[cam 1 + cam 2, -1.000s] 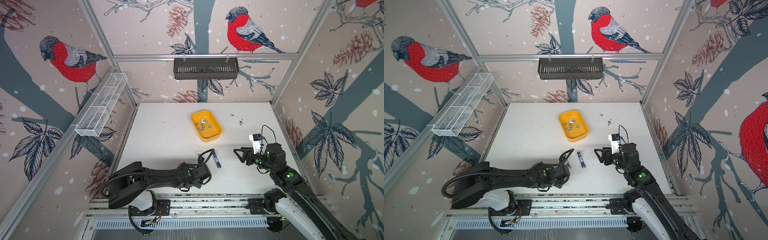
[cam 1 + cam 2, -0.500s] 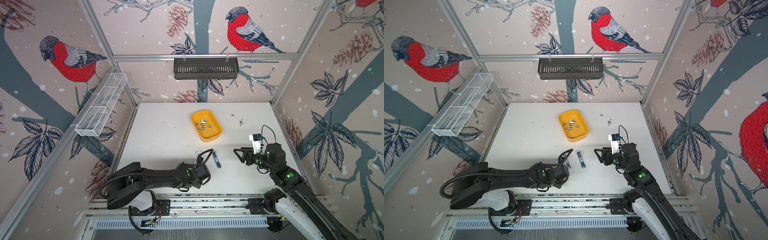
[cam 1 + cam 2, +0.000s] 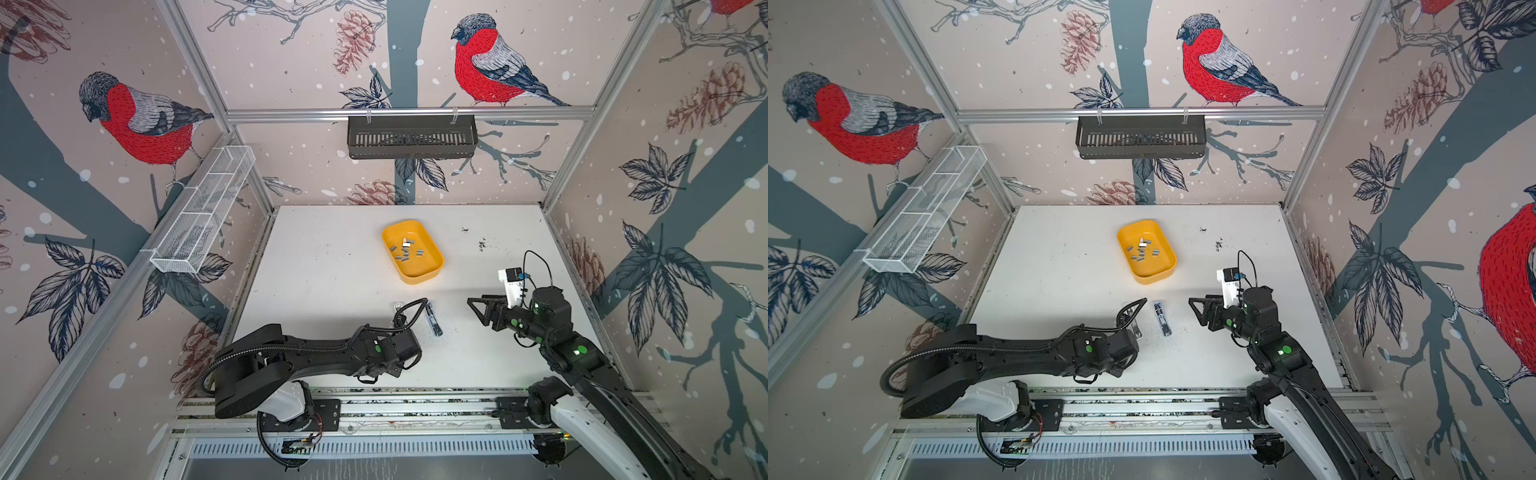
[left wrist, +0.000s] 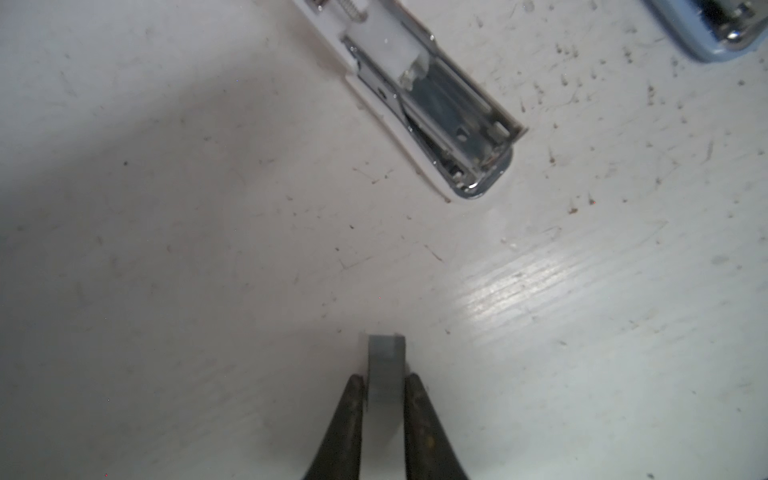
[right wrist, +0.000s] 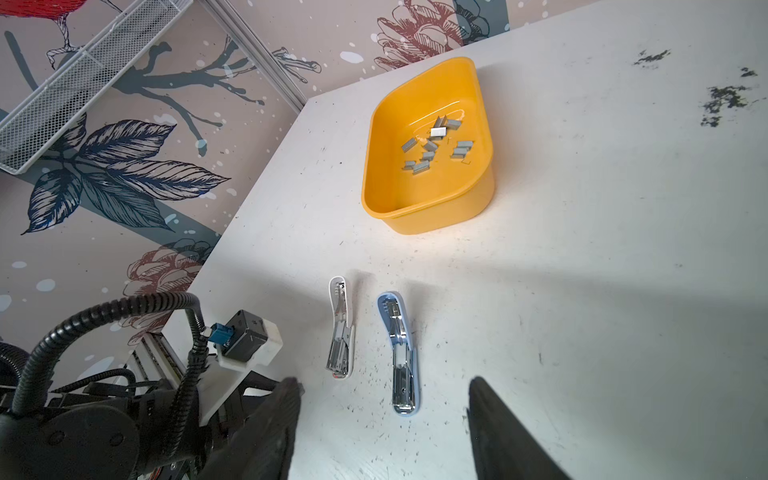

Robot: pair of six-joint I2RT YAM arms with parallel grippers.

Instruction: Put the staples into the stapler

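In the left wrist view my left gripper point(image 4: 384, 380) is shut on a short grey strip of staples point(image 4: 385, 359), held just above the table. The white stapler point(image 4: 436, 104) lies open a little beyond it, its metal channel facing up. In both top views the left wrist hides that gripper, and its cable partly covers the white stapler point(image 3: 1134, 322). A blue stapler point(image 3: 433, 319) point(image 5: 401, 353) lies open beside the white stapler point(image 5: 341, 328). More staples point(image 3: 405, 251) point(image 5: 432, 149) lie in the yellow tray point(image 3: 432, 272). My right gripper point(image 3: 477, 311) point(image 5: 383, 382) hovers open and empty, right of the blue stapler.
A black slotted basket point(image 3: 411, 137) hangs on the back wall. A white wire basket point(image 3: 203, 212) is on the left wall. Dark specks point(image 3: 482, 245) mark the table's far right. The metal rail point(image 3: 415, 407) runs along the near edge.
My left arm has shifted very slightly left with the strip, and its jaws have tightened a little. The right arm has not moved.
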